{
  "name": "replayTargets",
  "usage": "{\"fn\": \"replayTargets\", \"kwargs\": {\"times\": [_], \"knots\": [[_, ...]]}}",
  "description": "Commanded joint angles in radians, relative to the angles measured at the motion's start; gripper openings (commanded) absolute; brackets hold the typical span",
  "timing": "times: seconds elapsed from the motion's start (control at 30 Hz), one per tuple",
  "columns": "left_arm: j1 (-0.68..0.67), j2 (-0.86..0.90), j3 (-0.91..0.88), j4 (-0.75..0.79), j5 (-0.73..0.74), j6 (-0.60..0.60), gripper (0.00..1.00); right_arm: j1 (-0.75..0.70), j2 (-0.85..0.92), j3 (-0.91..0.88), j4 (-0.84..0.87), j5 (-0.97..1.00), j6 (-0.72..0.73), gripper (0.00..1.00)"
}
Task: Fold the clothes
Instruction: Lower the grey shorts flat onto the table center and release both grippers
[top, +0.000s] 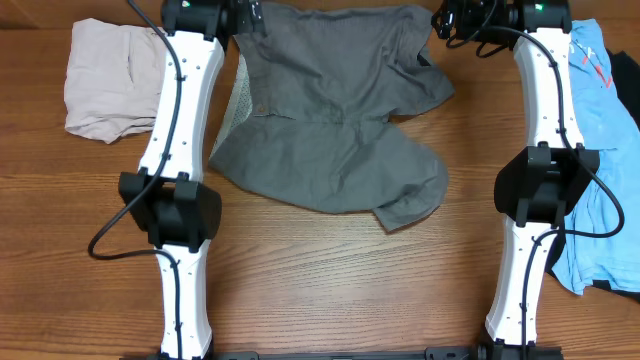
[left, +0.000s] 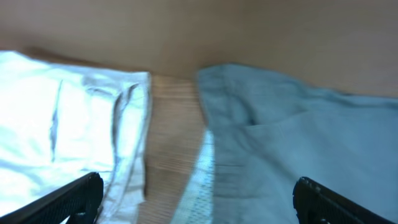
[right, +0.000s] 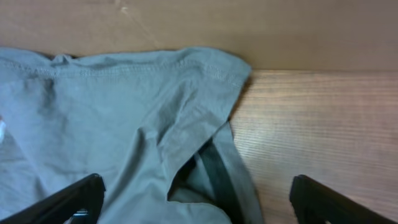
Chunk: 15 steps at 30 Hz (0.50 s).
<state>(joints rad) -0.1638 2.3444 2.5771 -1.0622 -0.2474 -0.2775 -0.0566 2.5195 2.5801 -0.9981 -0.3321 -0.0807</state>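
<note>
Grey shorts (top: 330, 110) lying crumpled on desk (top: 350, 300), far side, between arms. Left jaws hovering, spread wide, over gap between shorts and beige garment (top: 105, 80). Right jaws hovering, spread wide, over shorts' right corner. Blue garment (top: 600, 150) lying at right, its red print proving too small to read.

Wooden table (top: 330, 285) under grey shorts (top: 330, 140), beige garment (top: 100, 80), blue garment (top: 615, 135)

overhead evenly lit, sharp; left wrist blurred, pale cloth (left: 56, 118) washed out; right wrist soft.
</note>
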Motion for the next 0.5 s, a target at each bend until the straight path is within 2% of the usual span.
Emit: {"fn": "replayTargets", "kwargs": {"times": [0.0, 0.1, 0.27, 0.33, 0.37, 0.4, 0.47], "knots": [[-0.005, -0.034, 0.011, -0.109, 0.183, 0.019, 1.00, 0.038, -0.037, -0.072, 0.055, 0.028, -0.103, 0.90], [-0.005, -0.016, 0.010, -0.146, 0.177, 0.019, 1.00, 0.058, -0.015, -0.099, 0.079, 0.028, -0.108, 0.85], [-0.004, -0.008, 0.006, -0.143, 0.177, 0.020, 1.00, 0.100, 0.055, -0.106, 0.092, 0.086, -0.111, 0.83], [-0.004, -0.008, 0.005, -0.139, 0.177, 0.019, 1.00, 0.113, 0.078, -0.106, 0.101, 0.108, -0.110, 0.80], [-0.004, -0.008, 0.002, -0.139, 0.177, 0.019, 1.00, 0.117, 0.090, -0.106, 0.107, 0.112, -0.106, 0.73], [-0.004, -0.008, 0.002, -0.141, 0.177, 0.019, 1.00, 0.117, 0.093, -0.107, 0.109, 0.113, -0.103, 0.71], [-0.004, -0.008, 0.002, -0.143, 0.178, 0.019, 1.00, 0.116, 0.098, -0.107, 0.114, 0.116, -0.097, 0.70]]}}
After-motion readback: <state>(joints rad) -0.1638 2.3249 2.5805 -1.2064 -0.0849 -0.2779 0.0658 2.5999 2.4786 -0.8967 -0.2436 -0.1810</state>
